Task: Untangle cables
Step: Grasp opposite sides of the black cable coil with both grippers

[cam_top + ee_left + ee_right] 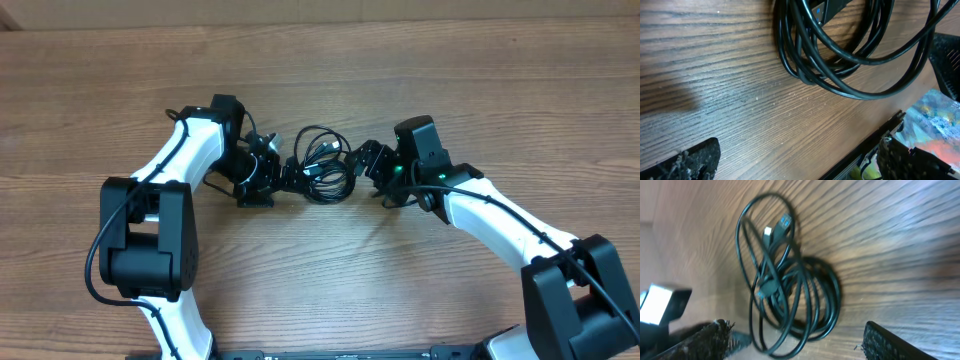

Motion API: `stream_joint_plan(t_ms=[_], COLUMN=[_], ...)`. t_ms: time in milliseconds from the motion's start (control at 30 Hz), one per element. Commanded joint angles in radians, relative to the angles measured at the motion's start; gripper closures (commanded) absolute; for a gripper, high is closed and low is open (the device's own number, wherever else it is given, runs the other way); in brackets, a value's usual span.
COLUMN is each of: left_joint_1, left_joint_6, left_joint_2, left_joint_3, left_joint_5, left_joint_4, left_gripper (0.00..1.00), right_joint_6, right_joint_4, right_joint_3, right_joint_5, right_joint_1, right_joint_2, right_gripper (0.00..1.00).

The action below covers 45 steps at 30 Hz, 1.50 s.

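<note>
The cables (322, 165) lie as one small black coil on the wooden table, between my two grippers. My left gripper (288, 180) sits at the coil's left edge. In the left wrist view the cables' loops (807, 77) lie ahead of the left gripper (800, 167), which is open with only bare wood between its fingers. My right gripper (362, 162) is at the coil's right edge. In the right wrist view the cables (769, 285) show small plug ends, and their lowest loops reach in between the fingers of the open right gripper (797, 345), touching neither one.
The wooden table (320, 60) stretches wide around the coil. Both white arms (180, 150) (500, 215) reach in from the near edge. Part of a black, vented object shows at the right edge of the left wrist view.
</note>
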Motion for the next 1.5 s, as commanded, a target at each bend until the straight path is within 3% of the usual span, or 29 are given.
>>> stream_joint_plan(t_ms=[0, 133, 533, 600, 700, 1000, 1233, 1367, 1400, 1433, 1467], left_joint_1=[-0.002, -0.002, -0.003, -0.003, -0.007, -0.027, -0.024, -0.006, -0.001, 0.001, 0.001], left_joint_6=[-0.056, -0.108, -0.108, -0.12, -0.15, -0.186, -0.329, -0.343, -0.344, -0.344, -0.356], left_joint_2=[0.011, 0.011, 0.011, 0.011, 0.011, 0.011, 0.011, 0.011, 0.011, 0.011, 0.011], left_joint_3=[0.022, 0.022, 0.022, 0.022, 0.022, 0.022, 0.022, 0.022, 0.022, 0.022, 0.022], left_joint_5=[-0.003, -0.003, -0.003, -0.003, -0.003, 0.167, 0.161, 0.147, 0.127, 0.07, 0.013], left_joint_4=[0.011, 0.018, 0.018, 0.018, 0.019, -0.003, 0.014, 0.051, 0.061, 0.071, 0.071], left_gripper=[0.0, 0.0, 0.01, 0.0, 0.01, 0.0, 0.01, 0.0, 0.04, 0.16, 0.17], right_joint_6=[0.08, 0.08, 0.079, 0.076, 0.076, 0.14, 0.188, 0.204, 0.22, 0.264, 0.301], right_joint_4=[0.027, 0.087, 0.121, 0.138, 0.19, 0.565, 0.506, 0.504, 0.516, 0.559, 0.603], right_joint_3=[0.015, 0.015, 0.015, 0.015, 0.015, 0.015, 0.015, 0.015, 0.015, 0.015, 0.015], right_joint_5=[0.06, -0.027, -0.063, -0.095, -0.186, -0.644, -0.645, -0.677, -0.689, -0.713, -0.732], right_joint_1=[0.011, 0.016, 0.016, 0.016, 0.016, 0.016, 0.015, 0.011, 0.01, 0.006, 0.0], right_joint_2=[0.031, 0.081, 0.132, 0.132, 0.132, 0.132, 0.131, 0.131, 0.131, 0.131, 0.131], right_gripper=[0.17, 0.19, 0.56, 0.76, 0.95, 0.96, 0.96, 0.96, 0.96, 0.96, 0.96])
